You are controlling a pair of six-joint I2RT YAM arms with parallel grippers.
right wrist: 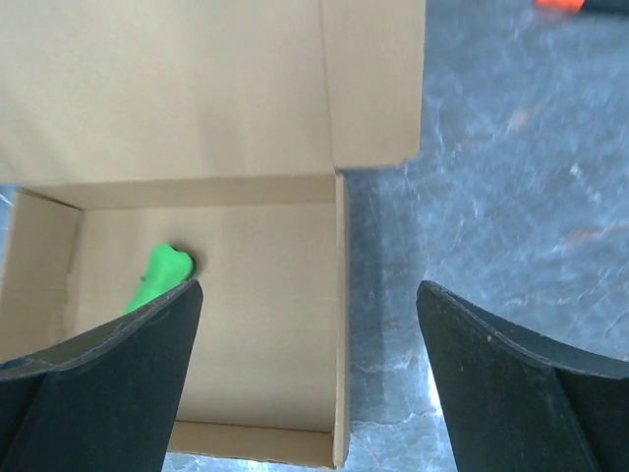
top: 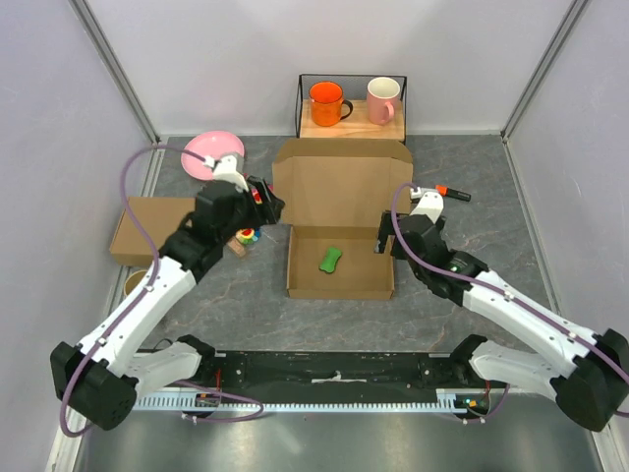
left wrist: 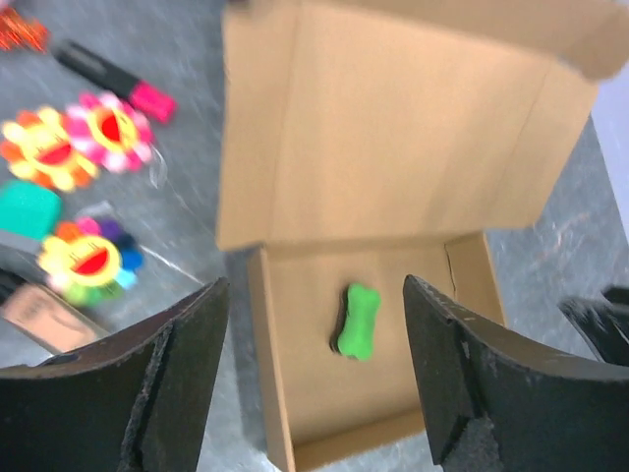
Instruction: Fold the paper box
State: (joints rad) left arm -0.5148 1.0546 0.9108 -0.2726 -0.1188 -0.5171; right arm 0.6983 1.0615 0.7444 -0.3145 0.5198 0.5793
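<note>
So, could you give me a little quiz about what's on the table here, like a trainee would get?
1. True or false: the paper box has its lid shut.
2. What lies inside it? A) a banana B) a green bone-shaped toy C) a spoon
3. Fill in: the left hand and the right hand are both ____, holding nothing.
Key: 1 false; 2 B; 3 open.

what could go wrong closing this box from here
1. The green toy lies loose in the tray of the paper box; it could jam under the lid.
2. The left gripper and right gripper are both open, holding nothing, so a push on the lid might slide the whole box.
3. The flower toys lie close beside it; the left arm could knock them.
</note>
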